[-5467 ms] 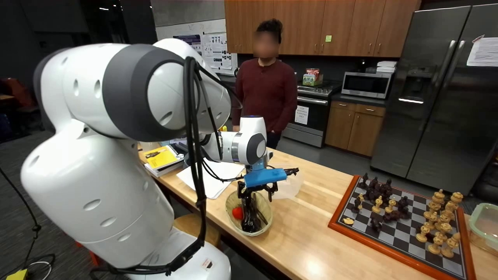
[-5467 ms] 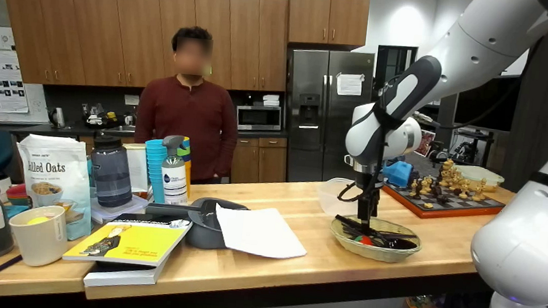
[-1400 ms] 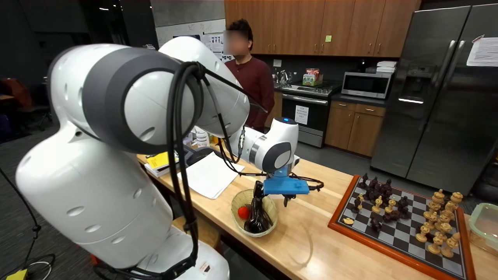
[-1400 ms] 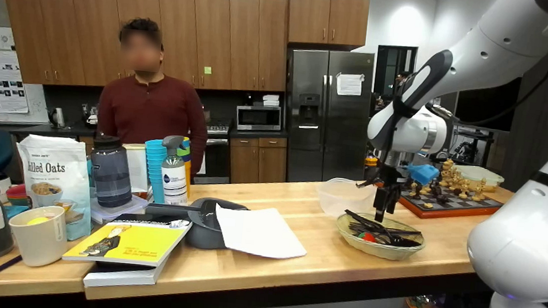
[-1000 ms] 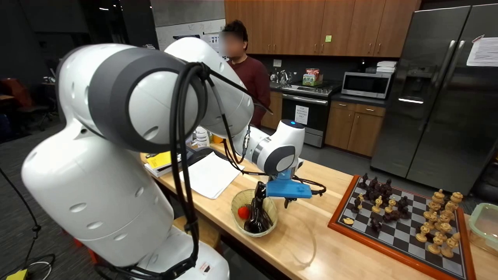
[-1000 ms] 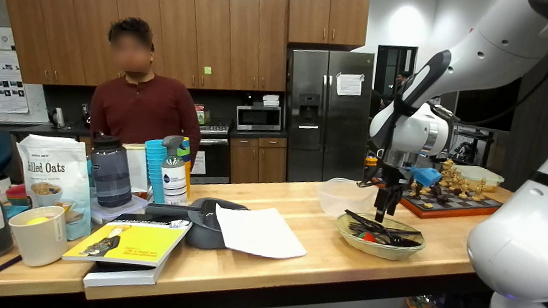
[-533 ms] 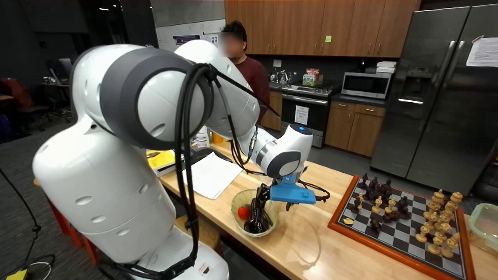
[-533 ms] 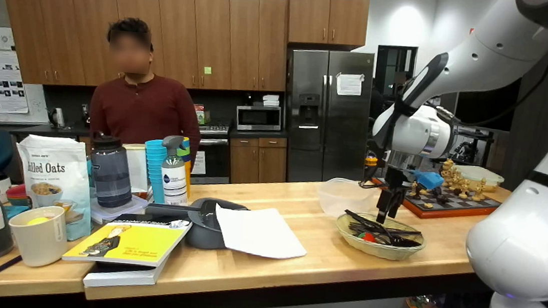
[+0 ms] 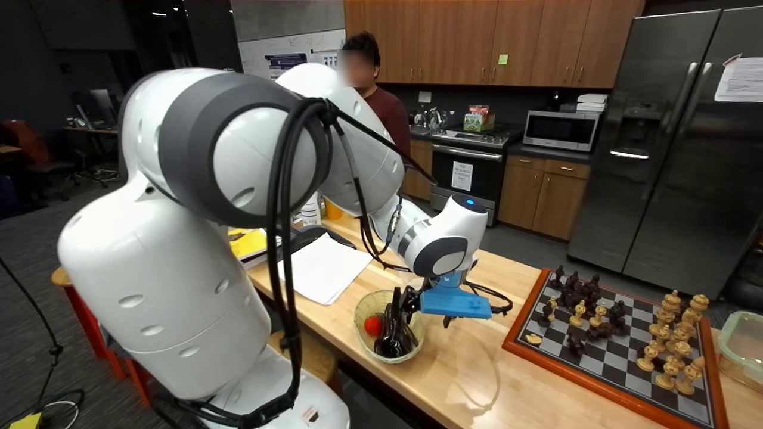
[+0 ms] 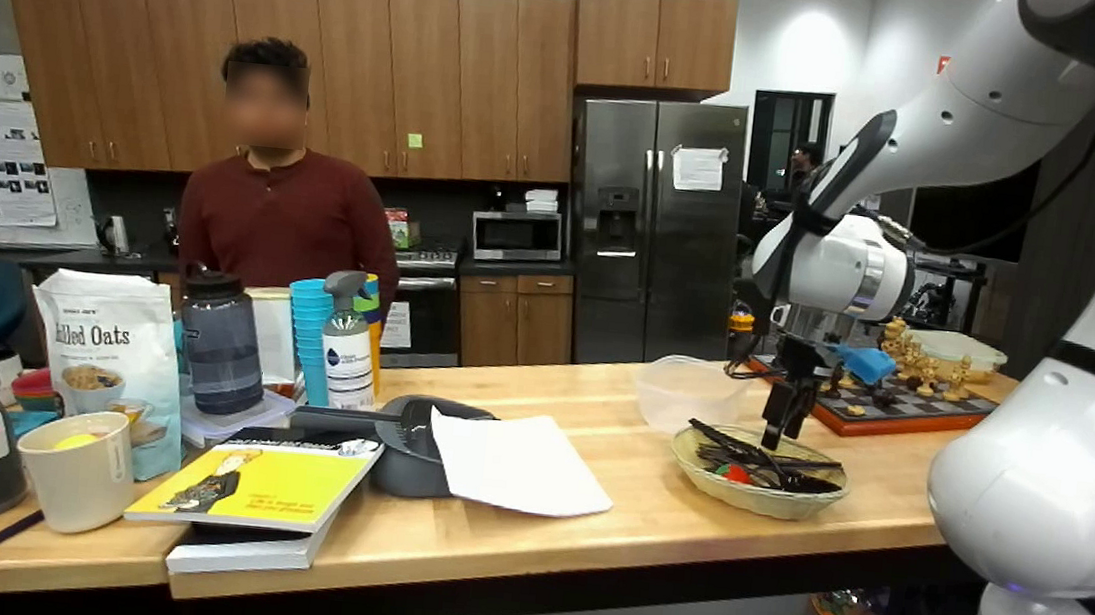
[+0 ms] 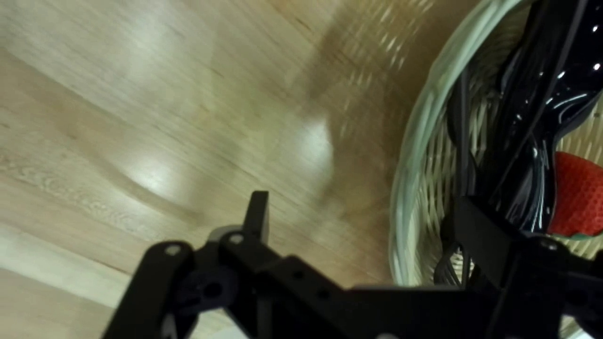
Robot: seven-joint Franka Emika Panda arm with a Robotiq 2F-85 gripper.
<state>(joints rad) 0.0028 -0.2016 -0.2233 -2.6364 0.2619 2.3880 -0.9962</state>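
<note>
The shallow oval basket of pale woven wicker (image 11: 401, 212) stands on the light wooden desk (image 10: 636, 532), at 3 o'clock in the wrist view. In it lie glossy black plastic utensils (image 9: 390, 344) and, toward the basket's 9 o'clock in an exterior view, a red strawberry-shaped item (image 9: 374, 326).

The jaws are spread and grasp nothing; in an exterior view they hang at the basket's 2 o'clock side, beside a bright blue block (image 9: 456, 302). In the wrist view the rim lies between them: one black finger (image 11: 480, 230) is above the utensils, its partner over the desk outside. Whether the inner finger touches a handle cannot be told.

Careful work at this spot, in my judgement, calls for the rim centred between the fingers, since it sits closer to the inner one. Straighter tips would help, and the inner finger is best kept off the loose handles, which could snag. Wicker probably gives under pressure, so any squeeze should be light.

The white-and-grey jointed robot arm (image 9: 250, 155) arches up from the basket's 8 o'clock, folds over at the elbow and slopes down, the wrist leaning and the tips canted toward the basket. Well apart, at 3 o'clock, is a red-framed wooden chessboard (image 9: 614, 363).
</note>
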